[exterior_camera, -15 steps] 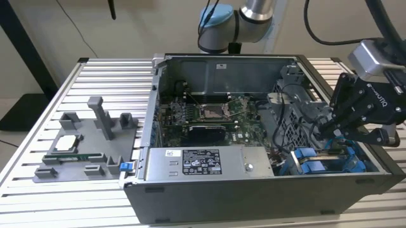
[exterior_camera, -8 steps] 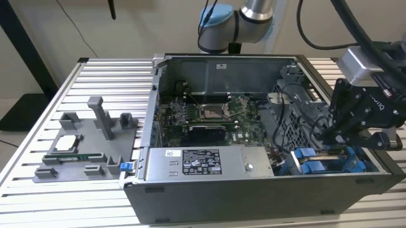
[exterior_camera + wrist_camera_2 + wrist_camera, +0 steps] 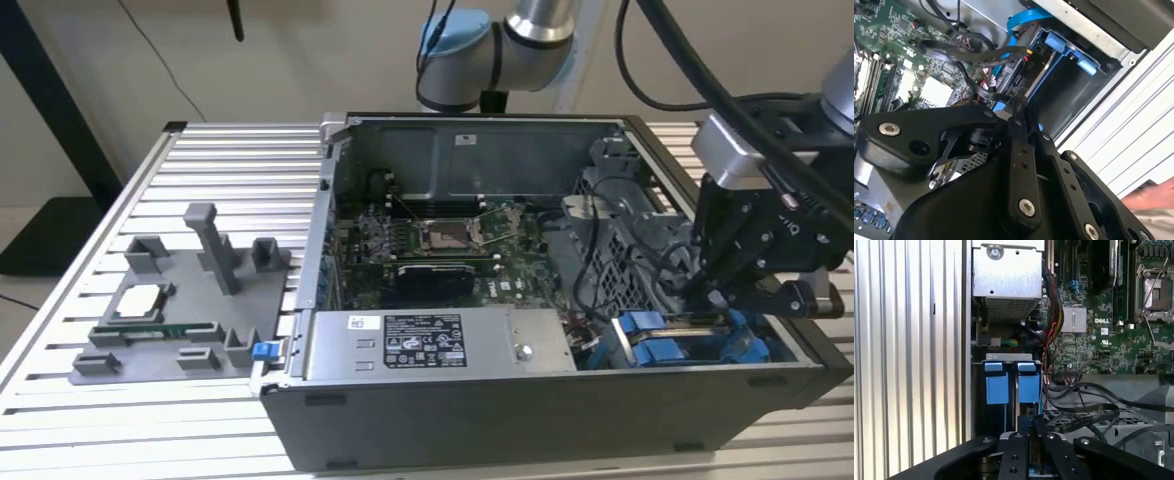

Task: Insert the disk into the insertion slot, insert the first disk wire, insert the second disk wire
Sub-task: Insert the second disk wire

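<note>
- The gripper (image 3: 711,297) is down inside the open computer case (image 3: 534,400), at the corner toward the exterior view's right, its black body hanging over the drive bay.
- In both wrist views its fingers (image 3: 1029,440) sit pressed close together with barely a gap, their tips right at the back edge of the drive area. They look pinched on something thin, maybe a connector, but what they hold I cannot tell.
- The insertion slot (image 3: 978,390), the grey metal bay at that corner, has blue carrier tabs showing at its mouth.
- The disk (image 3: 1019,385) sits in that bay in its blue frame, two blue tabs side by side in the first wrist view.
- Black cables (image 3: 1089,412) loop across the cage just beside the fingers.
- A blue flat cable (image 3: 1021,25) curves near the drive in the second wrist view.
</note>
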Robot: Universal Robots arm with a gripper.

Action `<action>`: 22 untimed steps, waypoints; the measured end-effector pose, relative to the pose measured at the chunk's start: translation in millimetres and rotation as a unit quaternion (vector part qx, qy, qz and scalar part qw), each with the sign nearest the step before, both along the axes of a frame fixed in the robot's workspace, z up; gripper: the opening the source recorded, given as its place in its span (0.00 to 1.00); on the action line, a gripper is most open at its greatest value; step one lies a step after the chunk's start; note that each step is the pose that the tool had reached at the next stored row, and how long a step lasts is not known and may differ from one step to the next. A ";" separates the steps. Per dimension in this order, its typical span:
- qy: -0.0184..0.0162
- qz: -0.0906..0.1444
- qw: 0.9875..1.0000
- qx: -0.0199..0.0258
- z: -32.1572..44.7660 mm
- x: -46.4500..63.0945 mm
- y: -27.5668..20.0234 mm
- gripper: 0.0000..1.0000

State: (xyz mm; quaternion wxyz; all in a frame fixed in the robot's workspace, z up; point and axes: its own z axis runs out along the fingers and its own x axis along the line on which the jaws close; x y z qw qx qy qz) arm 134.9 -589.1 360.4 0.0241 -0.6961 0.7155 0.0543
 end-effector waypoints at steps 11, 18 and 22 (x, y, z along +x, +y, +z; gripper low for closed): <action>-0.001 -0.020 1.000 0.000 -11.6 -0.3 7.0 0.00; -0.005 -0.020 1.000 0.000 -13.4 2.7 8.4 0.00; -0.007 -0.019 1.000 0.000 -14.7 4.1 8.3 0.00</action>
